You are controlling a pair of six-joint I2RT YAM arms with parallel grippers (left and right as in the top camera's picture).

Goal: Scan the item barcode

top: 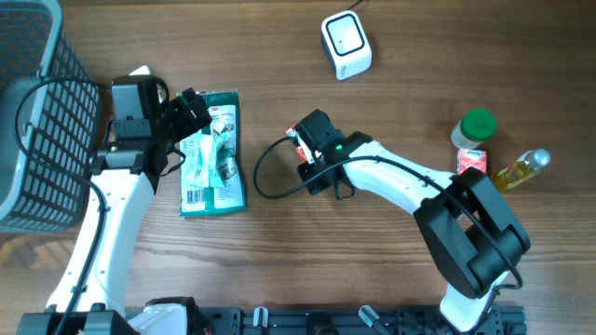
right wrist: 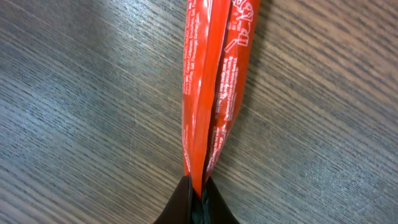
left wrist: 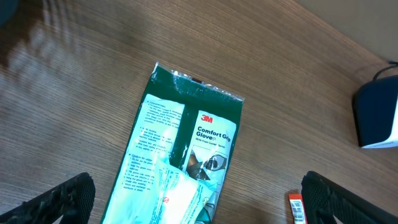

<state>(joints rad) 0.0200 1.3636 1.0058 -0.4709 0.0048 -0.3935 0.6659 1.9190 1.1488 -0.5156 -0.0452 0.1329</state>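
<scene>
1. At table centre, I see the right gripper (right wrist: 198, 190) pinched together on the end of a red packet (right wrist: 214, 74). The packet stretches away from the fingertips over the wooden table (right wrist: 74, 124); I cannot tell whether it is lifted.
2. Left gripper (left wrist: 199, 202) hangs with its fingers wide apart over a green 3M Comfort Grip Gloves pack (left wrist: 186, 143), holding nothing.
3. White barcode scanner (top: 345, 44) sits near the far edge, well apart from the red packet.
4. Black mesh basket (top: 37, 140) stands at the left edge.

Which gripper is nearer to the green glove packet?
Left. The left gripper stands open over the green glove packet; the right gripper, shut on a red packet, is to its right.
</scene>
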